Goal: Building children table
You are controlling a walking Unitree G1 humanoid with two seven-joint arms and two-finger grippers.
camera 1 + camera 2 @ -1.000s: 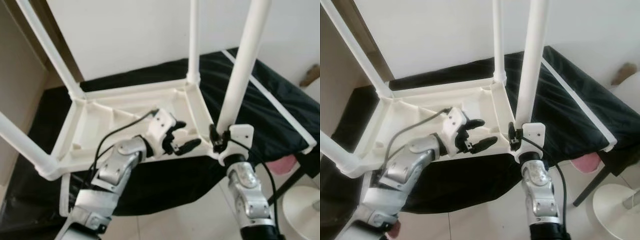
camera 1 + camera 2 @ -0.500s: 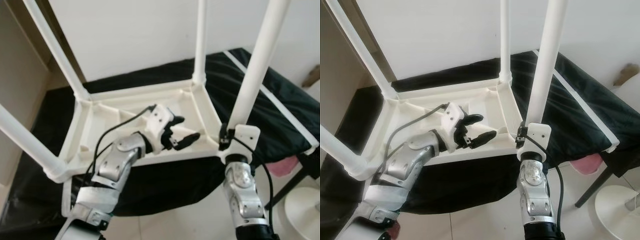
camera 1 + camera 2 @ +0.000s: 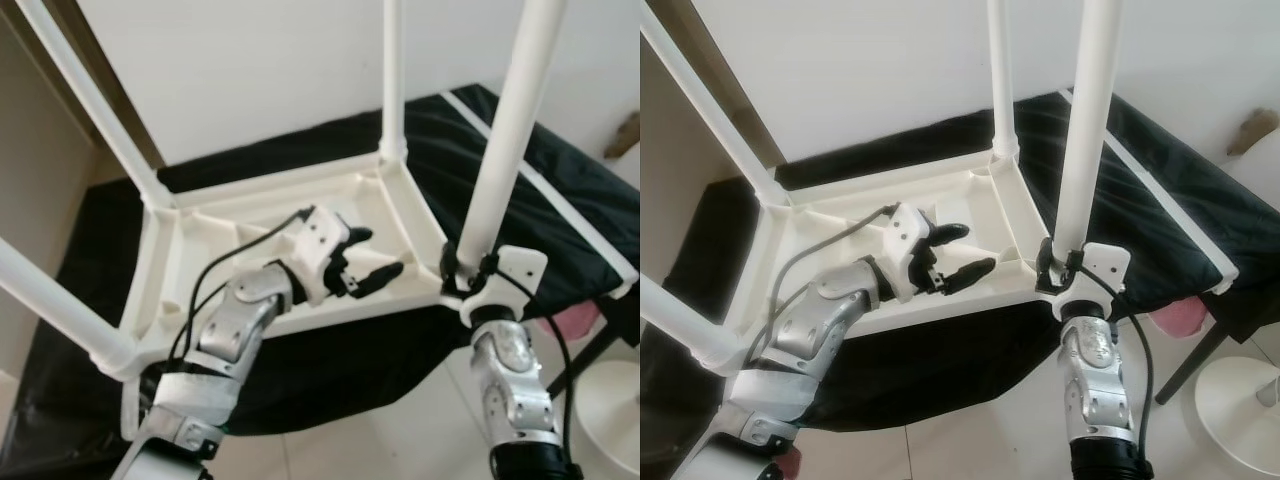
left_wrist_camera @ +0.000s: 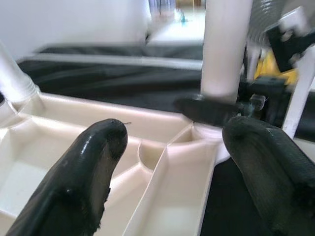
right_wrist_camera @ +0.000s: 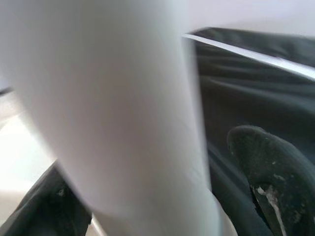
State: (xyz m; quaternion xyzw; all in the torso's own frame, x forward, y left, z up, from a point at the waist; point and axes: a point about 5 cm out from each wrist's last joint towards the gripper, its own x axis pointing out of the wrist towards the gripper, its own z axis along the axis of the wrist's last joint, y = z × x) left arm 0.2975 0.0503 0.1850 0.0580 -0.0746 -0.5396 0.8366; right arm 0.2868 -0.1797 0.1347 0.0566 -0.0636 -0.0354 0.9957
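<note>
A white plastic children's table [image 3: 240, 195] lies upside down on a black cloth, all its legs pointing up. My right gripper [image 3: 462, 262] is open around the base of the near right leg [image 3: 510, 130], where the leg meets the table's corner. In the right wrist view that leg [image 5: 108, 108] stands between the black fingers [image 5: 266, 162]. My left gripper [image 3: 378, 252] hovers open over the ribbed underside, a little left of that corner, holding nothing. In the left wrist view its fingers [image 4: 93, 162] frame the same leg [image 4: 226, 44].
The black cloth [image 3: 560, 190] covers a low surface with a white-trimmed edge on the right. A pink object [image 3: 575, 320] and a round white stool [image 3: 610, 410] sit at the lower right. A white wall rises behind, and a tan panel [image 3: 35, 190] stands at left.
My right wrist has turned around the base of the near right leg, its white housing swinging to the right. The left gripper has stayed open in about the same place. The camera shifted slightly.
</note>
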